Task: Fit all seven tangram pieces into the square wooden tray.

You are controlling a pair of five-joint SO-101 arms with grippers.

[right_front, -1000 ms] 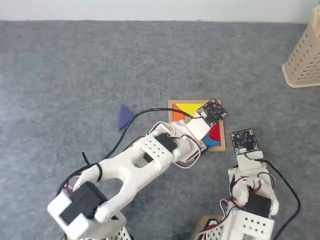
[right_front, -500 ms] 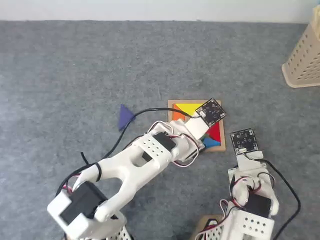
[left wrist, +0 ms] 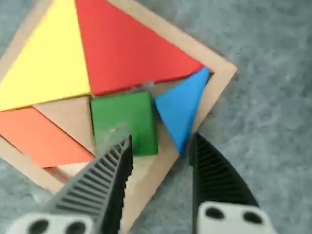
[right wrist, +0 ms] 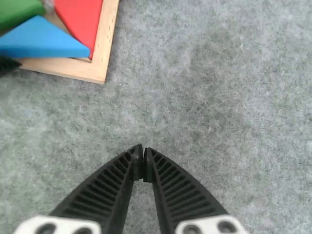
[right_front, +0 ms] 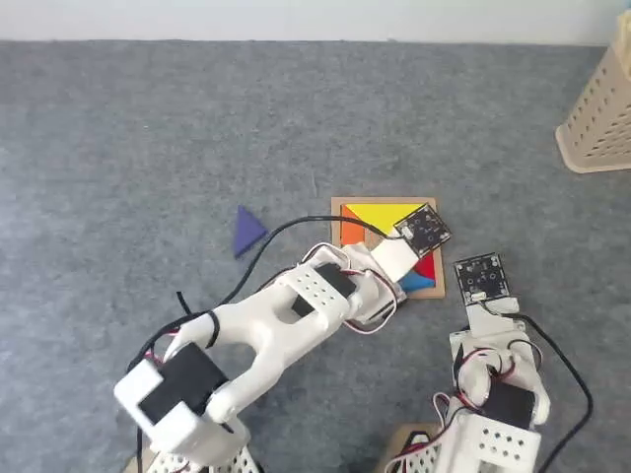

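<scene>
grey carpet [right_front: 148,128] | basket [right_front: 601,108] far right | purple triangle [right_front: 246,231] near tray [right_front: 375,201] | left jaws spread over tray | right jaws pressed together

Matt wooden tray [left wrist: 217,90], rough grey carpet [right_front: 148,148]

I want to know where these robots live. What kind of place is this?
Probably a robot lab bench: a white left arm and right arm, a grey felt table, and a wooden puzzle tray.
</scene>
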